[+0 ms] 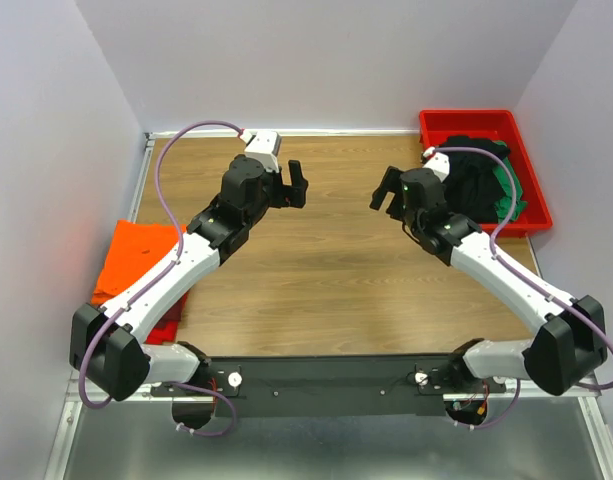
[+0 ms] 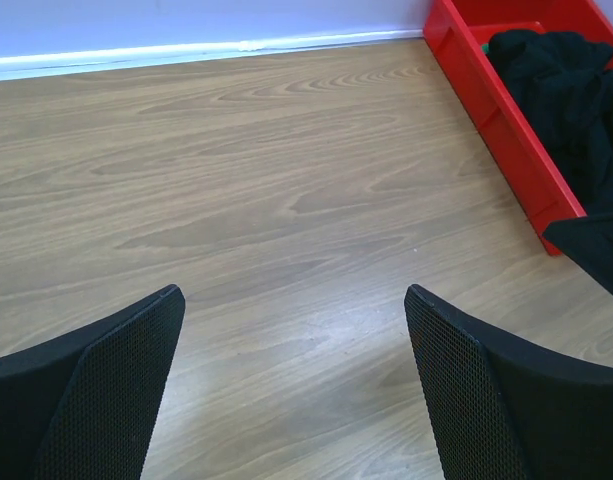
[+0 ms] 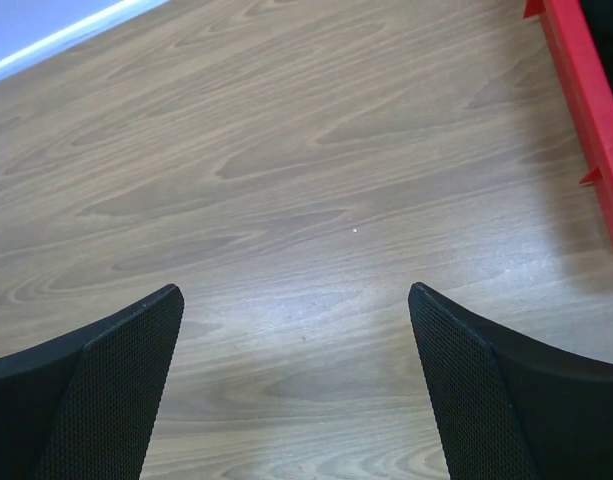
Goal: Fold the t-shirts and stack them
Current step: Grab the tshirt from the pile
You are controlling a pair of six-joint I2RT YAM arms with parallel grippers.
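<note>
A black t-shirt [image 1: 476, 178] lies crumpled in the red tray [image 1: 466, 119] at the back right, with a bit of green t-shirt [image 1: 508, 196] showing beside it. An orange t-shirt [image 1: 136, 255] lies flat at the table's left edge, and a dark red cloth edge [image 1: 168, 324] shows just below it. My left gripper [image 1: 298, 185] hovers open over the bare wood left of centre. My right gripper [image 1: 386, 190] hovers open opposite it, just left of the tray. In the left wrist view the left gripper [image 2: 294, 292] holds nothing, and the black t-shirt [image 2: 566, 90] fills the tray [image 2: 496, 110]. The right gripper [image 3: 295, 290] is also empty.
The wooden table [image 1: 326, 260] is walled on three sides by pale panels. The tray's red wall [image 3: 586, 100] stands close to the right of the right gripper. The left arm's forearm passes over the orange shirt's near corner.
</note>
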